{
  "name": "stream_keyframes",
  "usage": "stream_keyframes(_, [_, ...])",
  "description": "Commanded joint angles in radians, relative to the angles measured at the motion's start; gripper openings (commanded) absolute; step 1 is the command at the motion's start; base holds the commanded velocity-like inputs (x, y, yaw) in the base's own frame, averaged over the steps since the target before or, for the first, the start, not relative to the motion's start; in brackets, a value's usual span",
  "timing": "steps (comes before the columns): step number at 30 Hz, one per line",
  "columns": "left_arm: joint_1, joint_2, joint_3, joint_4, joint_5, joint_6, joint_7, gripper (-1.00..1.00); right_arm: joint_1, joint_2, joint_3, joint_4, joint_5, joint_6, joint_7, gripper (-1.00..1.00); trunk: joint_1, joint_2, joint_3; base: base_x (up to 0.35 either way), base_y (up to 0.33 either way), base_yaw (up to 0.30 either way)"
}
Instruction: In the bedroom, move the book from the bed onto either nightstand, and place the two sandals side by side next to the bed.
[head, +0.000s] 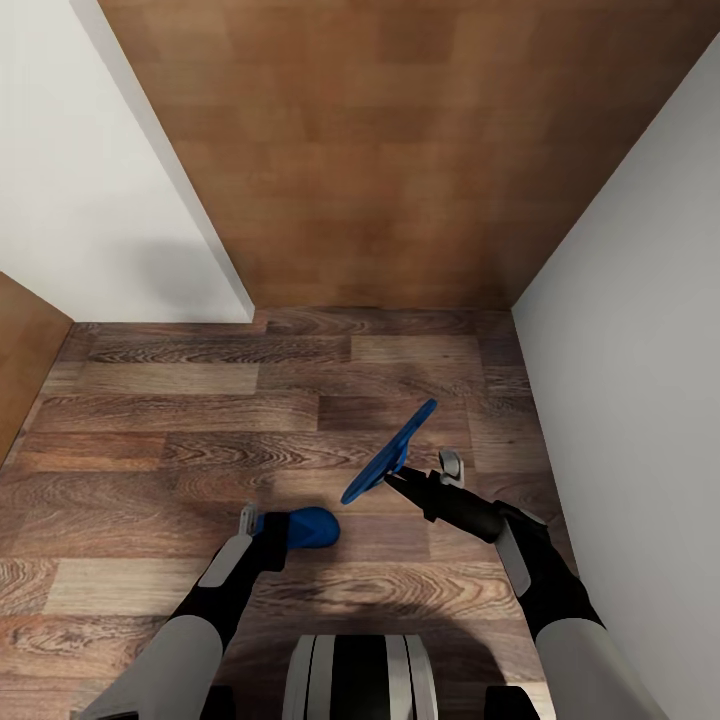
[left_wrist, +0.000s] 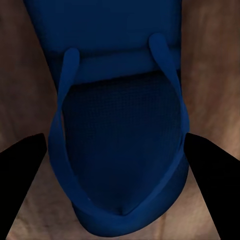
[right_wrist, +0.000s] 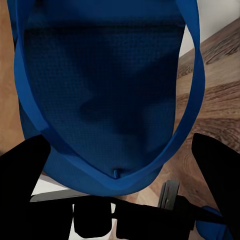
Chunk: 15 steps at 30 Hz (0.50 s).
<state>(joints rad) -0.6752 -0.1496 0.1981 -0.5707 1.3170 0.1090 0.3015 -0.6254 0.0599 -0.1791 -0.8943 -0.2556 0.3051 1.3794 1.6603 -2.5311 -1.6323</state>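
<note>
Two hands, left hand (head: 262, 520) and right hand (head: 410, 478), each clamp one blue sandal (head: 308, 527) (head: 390, 452)

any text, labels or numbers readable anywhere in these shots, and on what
None can be read.
The two sandals, one at the left gripper and one at the right gripper, are plain blue: no brand or size mark on the insoles in either wrist view.
The wood-plank floor, white walls and brown panel bear no lettering either.
</note>
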Motion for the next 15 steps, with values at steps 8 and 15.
stream_keyframes(8, [0.000, -0.002, 0.007, -0.002, 0.002, 0.005, 0.005, -1.00, 0.000, 0.001, -0.002, 0.000, -0.001, 0.011, 0.004, -1.00, 0.000, 0.000, -0.001, 0.000, 0.000, 0.000])
stream_keyframes(15, [0.000, -0.002, 0.007, -0.002, 0.002, 0.005, 0.005, -1.00, 0.000, 0.001, -0.002, 0.000, -0.001, 0.011, 0.004, -1.00, 0.000, 0.000, -0.001, 0.000, 0.000, 0.000])
